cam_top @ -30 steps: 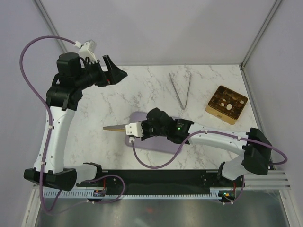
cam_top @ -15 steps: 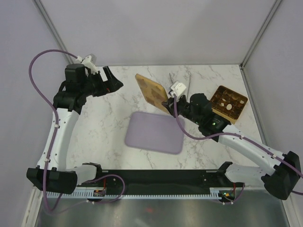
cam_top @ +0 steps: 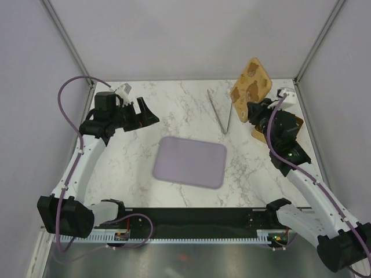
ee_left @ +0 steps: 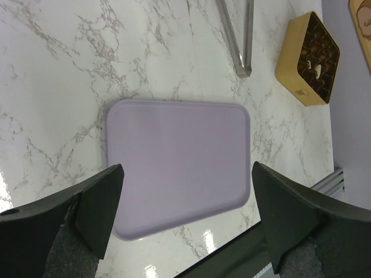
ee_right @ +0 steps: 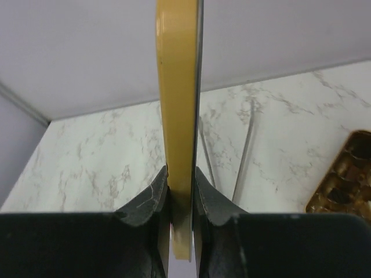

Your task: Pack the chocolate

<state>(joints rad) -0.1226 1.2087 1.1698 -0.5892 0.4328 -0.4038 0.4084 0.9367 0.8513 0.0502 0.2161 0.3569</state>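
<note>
Lilac, gold and grey-veined white

The surface (cam_top: 133,168) is white marble with thin grey veining, and the tray (cam_top: 189,162) is a plain, even lilac. The box (ee_left: 293,75) is gold outside and dark brown in its cells, with one cream-white chocolate (ee_left: 316,70) showing. The lid (cam_top: 250,81) is tan-gold with darker brown blotches. The tongs (cam_top: 220,110) are bare silver metal. The arms (cam_top: 81,168) are white with black joints and purple cables (cam_top: 62,95).

Marble table (cam_top: 136,165) carries a lilac tray (cam_top: 189,161), metal tongs (cam_top: 223,110), gold box (ee_left: 307,61).
</note>
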